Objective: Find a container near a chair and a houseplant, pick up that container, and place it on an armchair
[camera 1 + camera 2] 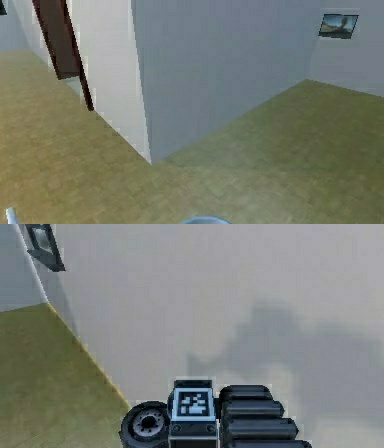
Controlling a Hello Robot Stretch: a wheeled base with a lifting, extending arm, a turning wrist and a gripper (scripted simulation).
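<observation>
In the arm side view the arm's dark segments (256,416) lie along the bottom edge, right against a pale wall (240,304). A white square with black marks (193,404) sits at their left end. Left of it is a round dark part, the gripper's body (146,424). Its far end and fingers cannot be made out, so I cannot tell whether it holds anything. In the forward view a pale blue rounded rim (205,218) pokes up at the bottom edge; what it is cannot be told.
A grey wall corner (148,150) juts toward me in the forward view, with a dark brown door frame (60,45) to its left. Olive floor (290,150) runs right to a wall bearing a picture (338,25). A dark-framed picture (42,246) hangs at the arm side view's top left.
</observation>
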